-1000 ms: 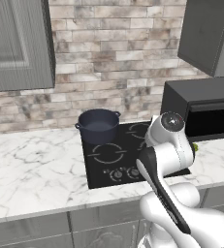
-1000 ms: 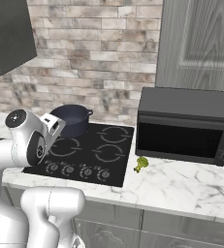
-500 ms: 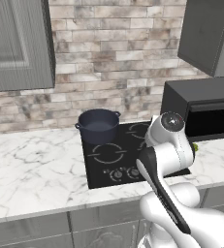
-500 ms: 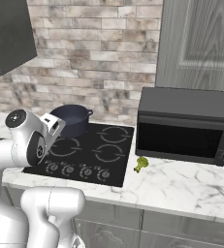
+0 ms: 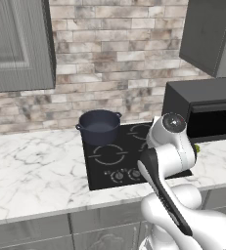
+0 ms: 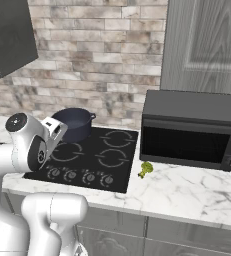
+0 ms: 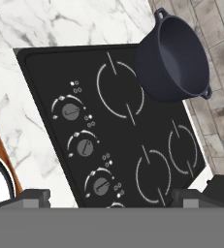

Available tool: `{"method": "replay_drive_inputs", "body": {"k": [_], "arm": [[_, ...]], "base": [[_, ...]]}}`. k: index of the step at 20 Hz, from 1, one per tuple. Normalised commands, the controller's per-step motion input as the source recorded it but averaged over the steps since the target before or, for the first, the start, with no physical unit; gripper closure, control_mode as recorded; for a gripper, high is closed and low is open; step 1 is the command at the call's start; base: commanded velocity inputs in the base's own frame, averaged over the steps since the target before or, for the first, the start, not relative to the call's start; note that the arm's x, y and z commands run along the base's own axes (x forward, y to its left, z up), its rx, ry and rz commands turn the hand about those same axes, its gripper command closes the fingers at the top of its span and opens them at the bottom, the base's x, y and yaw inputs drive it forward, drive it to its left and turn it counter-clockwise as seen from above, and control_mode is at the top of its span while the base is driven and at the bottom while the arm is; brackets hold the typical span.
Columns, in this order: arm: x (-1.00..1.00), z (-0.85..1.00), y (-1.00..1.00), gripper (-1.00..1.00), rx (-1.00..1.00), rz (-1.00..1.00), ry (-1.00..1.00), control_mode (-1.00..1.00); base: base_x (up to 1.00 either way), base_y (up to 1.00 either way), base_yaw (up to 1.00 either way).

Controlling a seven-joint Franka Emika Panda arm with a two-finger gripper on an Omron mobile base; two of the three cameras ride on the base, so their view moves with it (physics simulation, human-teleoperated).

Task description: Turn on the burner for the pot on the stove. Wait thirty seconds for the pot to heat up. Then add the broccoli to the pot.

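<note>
The dark blue-grey pot (image 7: 177,57) stands empty on the back left ring of the black stove (image 7: 133,140); it also shows from the base sides as the pot (image 5: 100,126) and the pot (image 6: 75,123). My gripper (image 7: 112,198) hangs open above the stove's front edge, its fingertips (image 7: 34,197) wide apart with nothing between them. A row of round knobs (image 7: 85,147) lies just ahead of it. The small green broccoli (image 6: 146,169) lies on the counter between the stove (image 6: 97,160) and the microwave, and peeks out behind my arm as the broccoli (image 5: 196,148).
A black microwave (image 6: 188,131) stands on the marble counter (image 6: 177,192) right of the stove. Grey wall cabinets (image 5: 16,44) hang above on both sides. Open marble counter (image 5: 31,161) stretches left of the stove (image 5: 109,161).
</note>
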Motion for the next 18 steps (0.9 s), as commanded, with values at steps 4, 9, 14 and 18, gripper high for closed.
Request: {"method": "replay_drive_inputs", "body": {"k": [4,9,14,18], "arm": [[0.00,0.00,0.00,-1.00,0.00,0.00,0.00,-1.00],[0.00,0.00,0.00,-1.00,0.00,0.00,0.00,-1.00],[0.00,0.00,0.00,-1.00,0.00,0.00,0.00,-1.00],[0.00,0.00,0.00,-1.00,0.00,0.00,0.00,-1.00]], "base": [[0.00,0.00,0.00],[0.00,0.00,0.00],[0.00,0.00,0.00],[0.00,0.00,0.00]]}}
